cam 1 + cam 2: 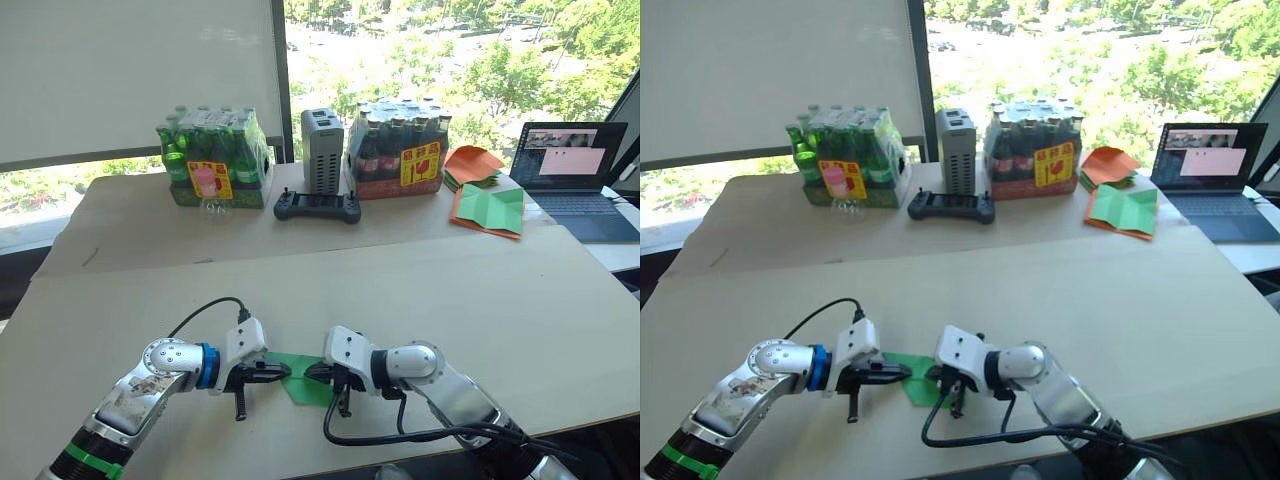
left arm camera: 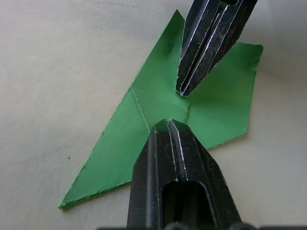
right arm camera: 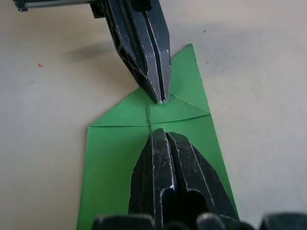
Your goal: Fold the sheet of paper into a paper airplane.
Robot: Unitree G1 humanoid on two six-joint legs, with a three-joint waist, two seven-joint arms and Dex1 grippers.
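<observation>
Bright green and creased, the partly folded sheet of paper (image 1: 303, 378) lies flat on the pale wooden desk (image 1: 480, 300), near its front edge, with one end drawn to a point and fold lines meeting near its middle. Two black two-fingered pincers press down on it, tip facing tip: the left pincer (image 2: 169, 125) and the right pincer (image 3: 160, 135) each have their fingers drawn together to a narrow point, touching the paper's surface close to the centre crease rather than clamping it. Well behind the sheet, along the desk's far side, stand two shrink-wrapped packs of bottles: one of green bottles (image 1: 212, 155) and one of dark bottles (image 1: 398, 148). Between them rises one grey upright box (image 1: 322, 150), with one black handheld controller (image 1: 317, 206) lying just in front of it. Beyond the dark bottles rest a green sheet edged by orange paper (image 1: 490, 210), one orange paper pile (image 1: 470, 163) and one open laptop (image 1: 570, 170).
</observation>
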